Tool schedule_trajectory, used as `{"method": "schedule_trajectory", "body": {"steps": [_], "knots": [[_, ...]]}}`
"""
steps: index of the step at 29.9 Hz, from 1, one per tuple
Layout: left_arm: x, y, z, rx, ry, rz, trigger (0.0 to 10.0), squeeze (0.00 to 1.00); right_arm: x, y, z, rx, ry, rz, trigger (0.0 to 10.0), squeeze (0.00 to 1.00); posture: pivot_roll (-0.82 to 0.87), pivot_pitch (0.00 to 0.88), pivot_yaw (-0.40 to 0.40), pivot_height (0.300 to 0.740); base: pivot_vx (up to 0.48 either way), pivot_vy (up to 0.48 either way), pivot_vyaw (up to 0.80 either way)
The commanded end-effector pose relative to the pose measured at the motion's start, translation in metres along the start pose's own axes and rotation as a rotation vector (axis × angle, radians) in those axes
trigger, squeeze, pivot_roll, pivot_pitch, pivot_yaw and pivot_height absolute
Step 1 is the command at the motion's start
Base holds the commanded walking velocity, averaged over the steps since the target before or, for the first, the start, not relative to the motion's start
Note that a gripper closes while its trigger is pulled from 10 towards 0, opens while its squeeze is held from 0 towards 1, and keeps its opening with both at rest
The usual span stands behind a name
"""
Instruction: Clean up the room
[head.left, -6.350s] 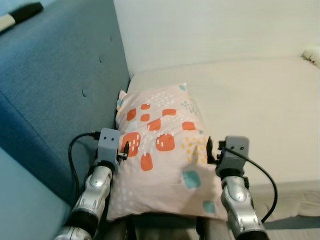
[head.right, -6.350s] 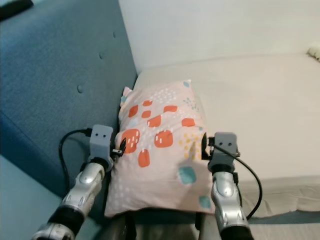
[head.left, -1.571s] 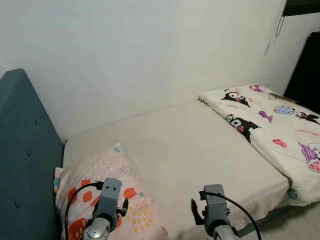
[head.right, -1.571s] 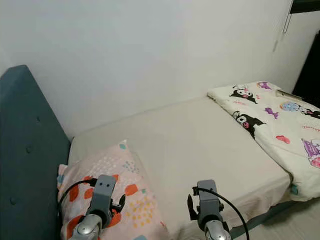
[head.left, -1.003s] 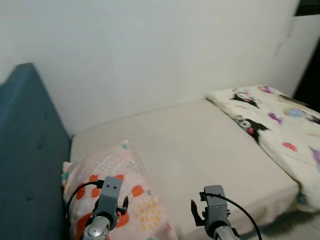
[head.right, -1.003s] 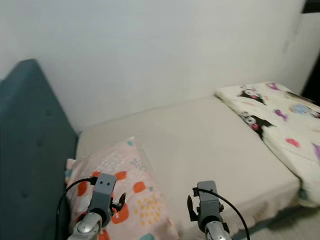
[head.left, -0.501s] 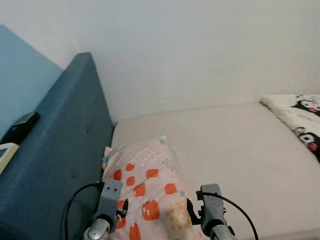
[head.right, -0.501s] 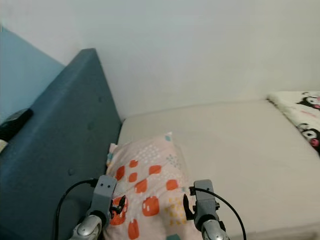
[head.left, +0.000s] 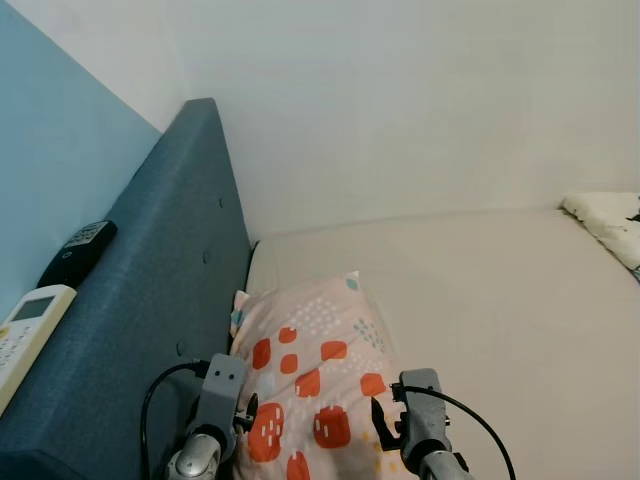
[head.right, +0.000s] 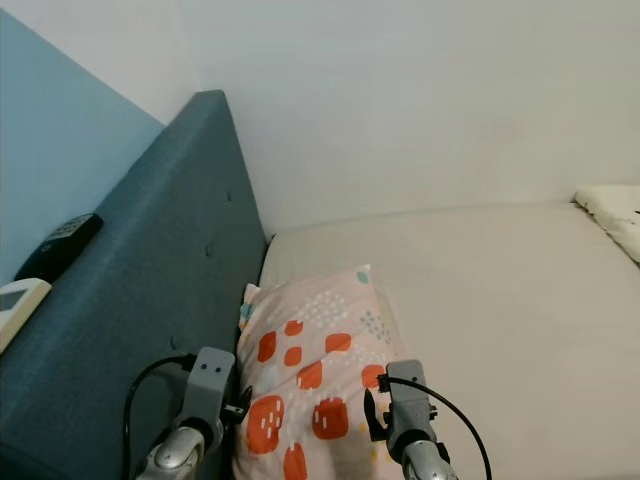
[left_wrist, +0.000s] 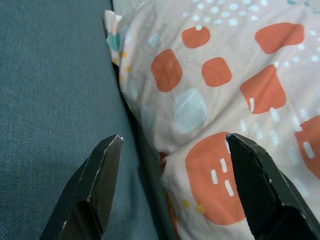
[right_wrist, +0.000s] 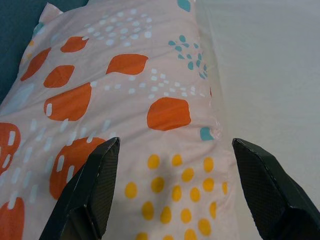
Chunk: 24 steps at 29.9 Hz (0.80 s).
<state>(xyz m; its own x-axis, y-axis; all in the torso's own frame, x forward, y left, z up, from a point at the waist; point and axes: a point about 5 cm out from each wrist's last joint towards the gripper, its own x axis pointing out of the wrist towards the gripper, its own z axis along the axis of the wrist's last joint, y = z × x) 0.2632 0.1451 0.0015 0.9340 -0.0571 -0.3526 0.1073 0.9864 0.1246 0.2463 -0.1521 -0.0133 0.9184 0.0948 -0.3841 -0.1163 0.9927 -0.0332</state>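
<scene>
The bed carries the pillow at its head, against the headboard, long axis running away from the robot. Left gripper and right gripper hover just above its near end, both wide open, equally near.
</scene>
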Motion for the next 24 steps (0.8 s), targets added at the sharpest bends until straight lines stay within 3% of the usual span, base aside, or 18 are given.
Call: {"method": "schedule_trajectory", "body": {"steps": [1, 3, 24], "knots": [[-0.0028, 0.0039, -0.0054, -0.024, 0.019, 0.01, 10.0, 0.0, -0.0006, 0.0031, -0.0002, 0.017, -0.006, 0.008, 10.0, 0.0, 0.0, 0.029, 0.039, 0.74, 0.0, 0.0, 0.0], [-0.0028, 0.0039, -0.0054, -0.024, 0.019, 0.01, 10.0, 0.0, -0.0006, 0.0031, -0.0002, 0.017, -0.006, 0.008, 10.0, 0.0, 0.0, 0.029, 0.039, 0.74, 0.0, 0.0, 0.0], [-0.0046, 0.0038, -0.0068, -0.024, 0.049, -0.007, 10.0, 0.0, -0.0037, 0.0038, -0.0029, 0.033, -0.005, 0.002, 10.0, 0.0, 0.0, 0.028, 0.044, 0.74, 0.0, -0.48, 0.0]]}}
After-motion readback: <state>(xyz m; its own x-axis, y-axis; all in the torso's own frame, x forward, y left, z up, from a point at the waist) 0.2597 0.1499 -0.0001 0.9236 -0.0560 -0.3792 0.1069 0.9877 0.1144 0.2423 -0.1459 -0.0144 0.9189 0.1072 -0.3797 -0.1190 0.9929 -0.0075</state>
